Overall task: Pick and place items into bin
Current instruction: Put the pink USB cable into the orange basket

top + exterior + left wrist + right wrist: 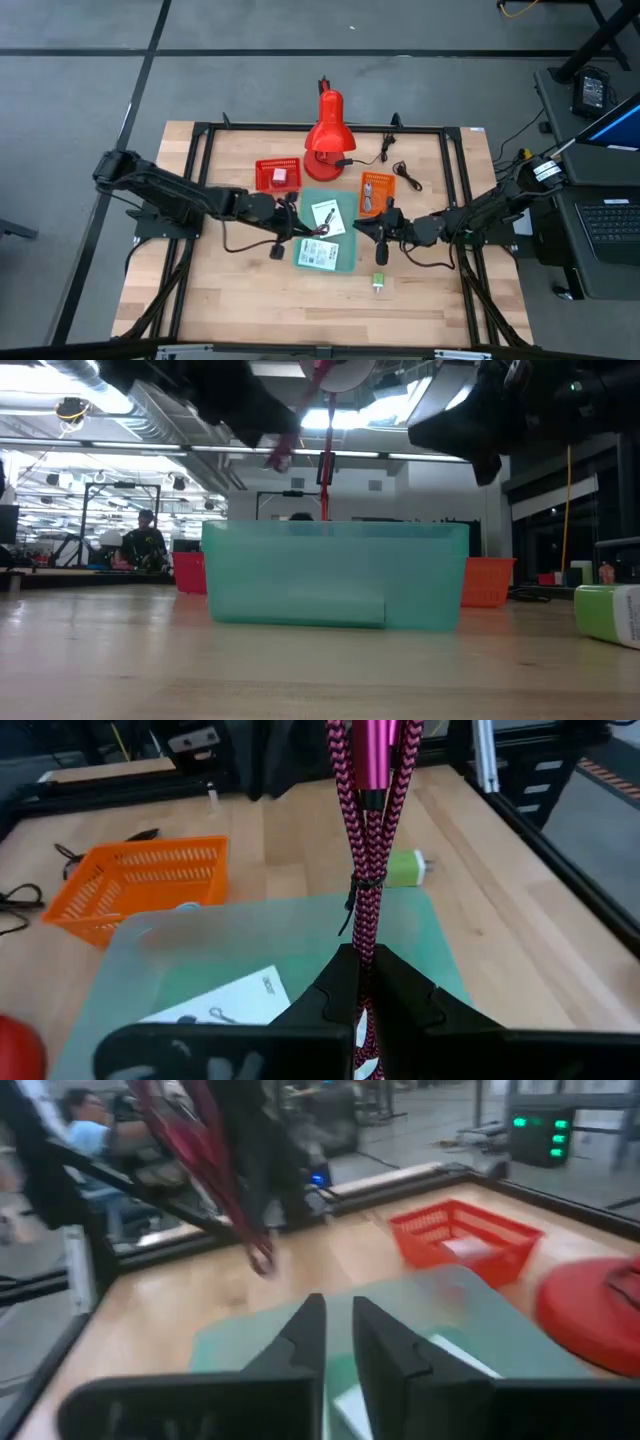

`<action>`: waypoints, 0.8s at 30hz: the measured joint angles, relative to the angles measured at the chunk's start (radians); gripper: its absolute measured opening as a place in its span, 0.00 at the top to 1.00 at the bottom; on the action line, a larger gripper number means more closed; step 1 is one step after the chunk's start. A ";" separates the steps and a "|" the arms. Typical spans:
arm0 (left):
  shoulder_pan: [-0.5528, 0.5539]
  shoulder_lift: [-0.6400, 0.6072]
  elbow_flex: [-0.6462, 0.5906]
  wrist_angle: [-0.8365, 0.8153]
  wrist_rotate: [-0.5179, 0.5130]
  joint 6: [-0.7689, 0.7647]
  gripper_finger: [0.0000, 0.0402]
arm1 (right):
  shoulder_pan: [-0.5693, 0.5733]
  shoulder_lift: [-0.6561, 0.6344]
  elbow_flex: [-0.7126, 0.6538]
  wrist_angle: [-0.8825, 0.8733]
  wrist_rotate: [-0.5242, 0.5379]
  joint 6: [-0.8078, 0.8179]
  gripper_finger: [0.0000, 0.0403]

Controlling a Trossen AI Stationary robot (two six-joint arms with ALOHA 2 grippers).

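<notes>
The pink cable hangs from the left hand over the middle of the green bin in the high view. This hand is clenched on the cable. The right hand is at the right edge of the bin, and I cannot tell from above how far it is parted. Two white cards lie flat in the bin. A red basket holds a pale cube, and an orange basket stands right of the bin. A green block lies on the counter in front of the bin.

In the low view the bin stands in the middle, the block far right.

In the left wrist view the fingers pinch the braided cable, which is folded double and runs straight away from the hand, its long axis in line with the fingers.

In the right wrist view the right hand holds nothing; its fingers stand with a narrow gap over the bin.
</notes>
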 joint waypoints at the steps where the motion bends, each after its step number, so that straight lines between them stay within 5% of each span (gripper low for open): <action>1: 0.000 0.026 0.000 0.034 0.002 0.000 0.97 | 0.000 0.000 0.009 0.000 -0.014 -0.005 0.90; 14: 0.049 0.136 0.000 0.294 0.068 0.001 0.97 | 0.002 0.100 0.160 -0.008 -0.028 -0.265 0.53; 24: 0.068 0.136 0.000 0.314 0.068 0.019 0.97 | 0.002 0.147 0.237 -0.005 -0.071 -0.270 0.46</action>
